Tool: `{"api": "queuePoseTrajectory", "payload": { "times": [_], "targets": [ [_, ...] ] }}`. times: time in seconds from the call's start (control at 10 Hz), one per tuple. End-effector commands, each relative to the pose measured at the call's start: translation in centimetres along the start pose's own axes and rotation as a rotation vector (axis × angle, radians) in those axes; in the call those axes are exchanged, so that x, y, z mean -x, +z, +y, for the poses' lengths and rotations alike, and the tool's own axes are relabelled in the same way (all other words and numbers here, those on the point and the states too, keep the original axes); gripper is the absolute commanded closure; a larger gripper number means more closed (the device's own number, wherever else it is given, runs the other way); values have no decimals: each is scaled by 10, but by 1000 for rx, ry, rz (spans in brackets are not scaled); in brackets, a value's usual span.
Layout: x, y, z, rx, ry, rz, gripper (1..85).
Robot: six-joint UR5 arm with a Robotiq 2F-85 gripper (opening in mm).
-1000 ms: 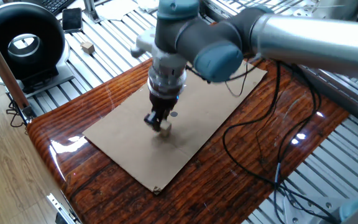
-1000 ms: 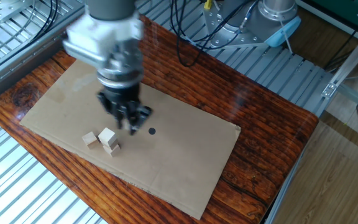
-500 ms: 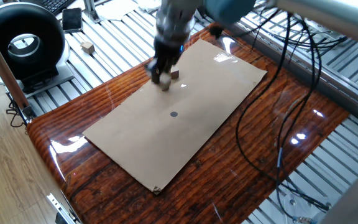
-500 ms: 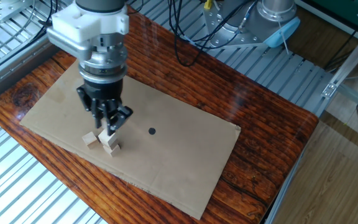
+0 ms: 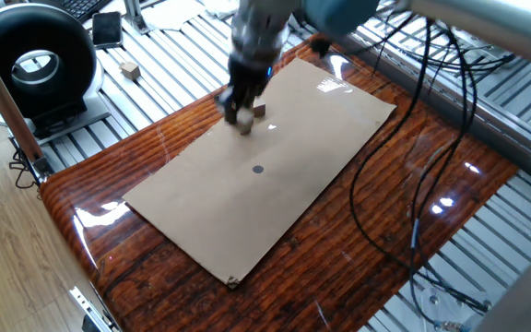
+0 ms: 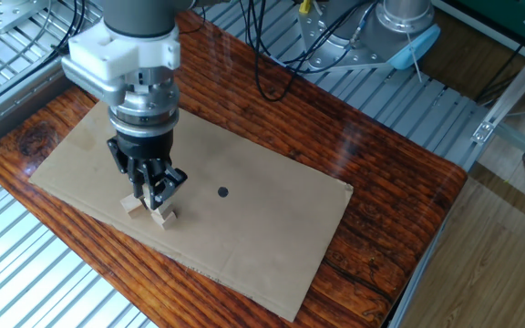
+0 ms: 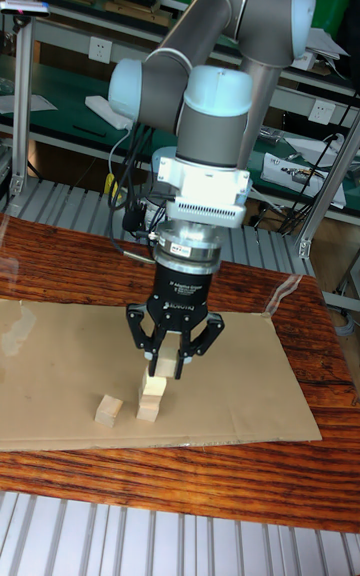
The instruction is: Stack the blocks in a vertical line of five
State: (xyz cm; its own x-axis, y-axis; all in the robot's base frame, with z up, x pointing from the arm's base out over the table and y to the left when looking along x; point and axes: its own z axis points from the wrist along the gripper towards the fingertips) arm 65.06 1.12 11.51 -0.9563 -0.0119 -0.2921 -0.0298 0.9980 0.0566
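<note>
The gripper [image 7: 168, 364] is clamped on a wooden block [image 7: 167, 366], apparently just above the two-block stack [image 7: 150, 398] so it lands squarely.

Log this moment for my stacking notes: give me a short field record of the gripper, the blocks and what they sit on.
gripper: shut on the held block, right over the stack
held block: at the top of the stack; contact cannot be told
stack: two blocks high, on the cardboard sheet
loose block: on the cardboard, beside the stack, apart from it
stray block: off the cardboard, on the metal slats
goal: five high, not yet reached
</note>
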Motion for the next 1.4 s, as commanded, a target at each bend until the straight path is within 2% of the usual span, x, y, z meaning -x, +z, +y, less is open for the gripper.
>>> {"api": "queuePoseTrajectory", "payload": {
  "times": [0.0,0.2,0.9,1.3],
  "targets": [
    [-8,5,-2,-2,21,41,847],
    [-10,7,-11,-33,22,54,847],
    [-7,1,-8,-19,41,38,847],
    [-18,5,-11,-29,24,86,847]
  ]
}}
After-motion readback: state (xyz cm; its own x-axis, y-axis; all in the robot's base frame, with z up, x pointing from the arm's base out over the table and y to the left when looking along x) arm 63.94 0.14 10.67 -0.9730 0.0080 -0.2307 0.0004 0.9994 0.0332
